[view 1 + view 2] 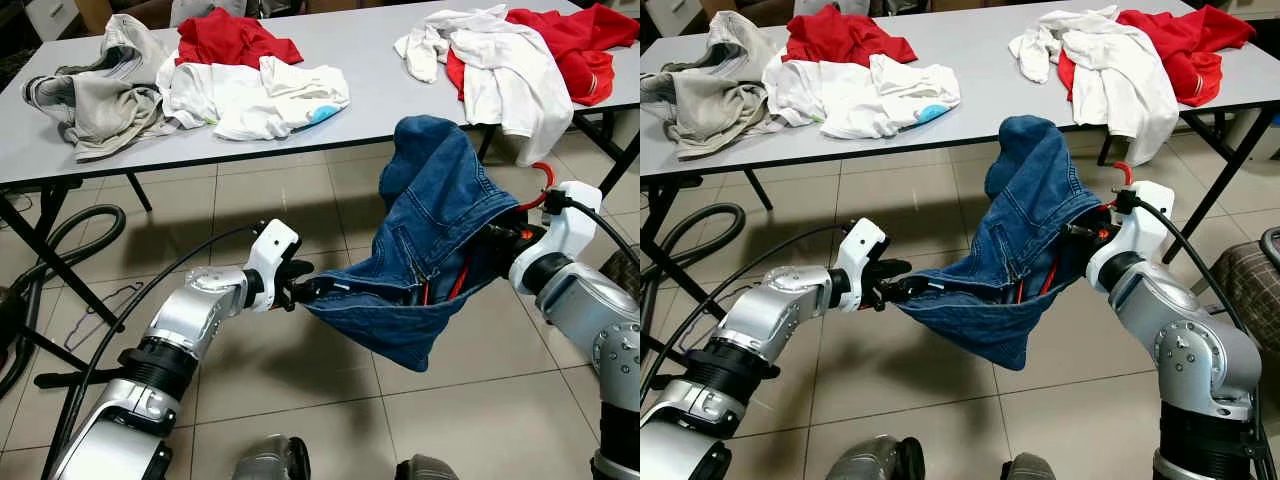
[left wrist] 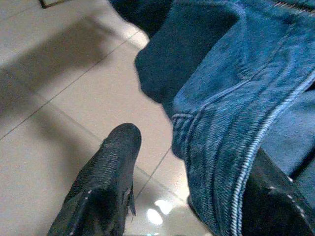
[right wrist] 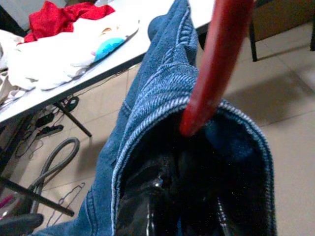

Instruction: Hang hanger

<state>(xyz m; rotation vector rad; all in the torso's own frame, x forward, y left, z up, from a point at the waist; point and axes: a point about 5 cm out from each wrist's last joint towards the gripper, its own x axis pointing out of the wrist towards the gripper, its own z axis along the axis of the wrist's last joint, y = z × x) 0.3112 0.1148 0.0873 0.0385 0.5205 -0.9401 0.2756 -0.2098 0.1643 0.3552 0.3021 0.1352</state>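
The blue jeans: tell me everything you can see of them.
The jeans are blue denim with pale stitched seams, bunched and sagging between the two arms above the tiled floor. The left claw is open, with one finger inside a seamed edge on one side. The other side drapes over the right claw and over a red hanger, whose hook sticks out above the cloth and whose red bars show inside the folds. One end humps up toward the table.

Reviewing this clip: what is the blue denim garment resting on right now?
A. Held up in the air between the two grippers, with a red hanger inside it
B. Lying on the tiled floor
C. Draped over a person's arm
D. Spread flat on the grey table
A: the denim garment hangs between the left gripper and the right gripper, above the tiled floor, with the red hanger poking out of it.
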